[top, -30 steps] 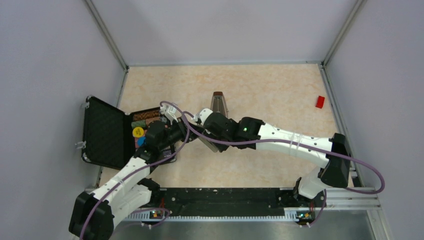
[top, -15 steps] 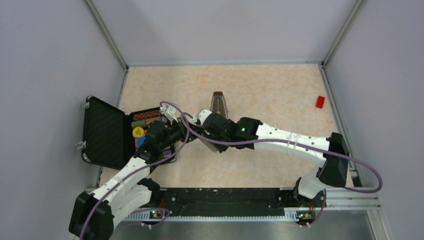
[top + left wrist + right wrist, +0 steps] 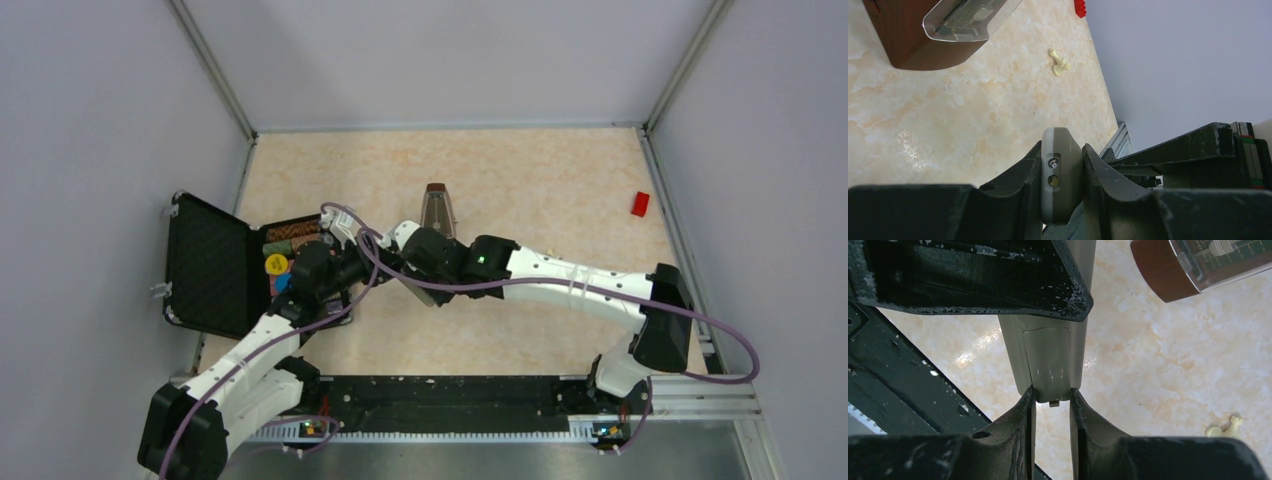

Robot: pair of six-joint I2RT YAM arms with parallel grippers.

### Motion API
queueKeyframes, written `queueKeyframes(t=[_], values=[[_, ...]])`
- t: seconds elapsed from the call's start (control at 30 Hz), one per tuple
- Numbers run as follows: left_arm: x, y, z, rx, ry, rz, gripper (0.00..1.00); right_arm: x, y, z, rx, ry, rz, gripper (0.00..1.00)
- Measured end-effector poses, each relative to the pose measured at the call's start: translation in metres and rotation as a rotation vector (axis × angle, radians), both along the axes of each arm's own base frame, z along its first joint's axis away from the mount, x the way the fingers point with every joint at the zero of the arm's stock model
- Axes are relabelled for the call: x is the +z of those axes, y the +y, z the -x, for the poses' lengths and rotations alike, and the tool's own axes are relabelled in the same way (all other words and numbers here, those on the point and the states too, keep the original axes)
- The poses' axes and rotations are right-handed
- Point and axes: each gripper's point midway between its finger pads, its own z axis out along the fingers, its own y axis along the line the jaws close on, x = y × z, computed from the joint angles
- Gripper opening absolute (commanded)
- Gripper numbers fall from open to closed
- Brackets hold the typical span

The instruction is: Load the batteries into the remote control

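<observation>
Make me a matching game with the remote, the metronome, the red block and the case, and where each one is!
Things:
1 remote
2 metronome
3 red block
4 case

Places:
A far right of the table
B lying open at the left edge
C clamped in the left fingers
D standing mid-table

Pairs: 1-C, 2-D, 3-A, 4-B

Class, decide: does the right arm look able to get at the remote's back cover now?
Probably yes: the left pincer holds the remote with its cover exposed, and the right pincer sits at that end, nothing between.
</observation>
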Motion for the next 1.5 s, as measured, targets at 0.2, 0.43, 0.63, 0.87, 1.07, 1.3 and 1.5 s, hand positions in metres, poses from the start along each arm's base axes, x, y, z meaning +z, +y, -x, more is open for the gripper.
queueKeyframes(t=[0.2, 0.43, 0.63, 0.87, 1.07, 1.3, 1.5], values=[[0.000, 0.000, 0.000, -0.001, 0.000, 0.001, 0.00, -0.001, 0.001, 0.000, 0.000, 0.004, 0.009, 0.00], [0.006, -0.002, -0.001, -0.003, -0.008, 0.026, 0.00, 0.004, 0.002, 0.000, -0.017, 0.010, 0.007, 0.06], [0.009, -0.003, -0.001, -0.003, -0.001, 0.042, 0.00, 0.005, 0.001, 0.001, -0.032, 0.021, 0.009, 0.16], [0.010, -0.003, -0.001, -0.001, 0.006, 0.051, 0.00, 0.007, 0.001, 0.000, -0.036, 0.021, 0.011, 0.35], [0.016, -0.004, -0.001, 0.000, 0.004, 0.074, 0.00, 0.009, 0.003, 0.000, -0.040, 0.019, -0.003, 0.50], [0.020, -0.004, -0.002, 0.007, 0.002, 0.092, 0.00, 0.011, 0.003, 0.000, -0.042, 0.019, -0.010, 0.71], [0.021, -0.004, -0.003, 0.018, 0.006, 0.097, 0.00, 0.026, 0.001, 0.001, -0.062, 0.014, -0.059, 0.82]])
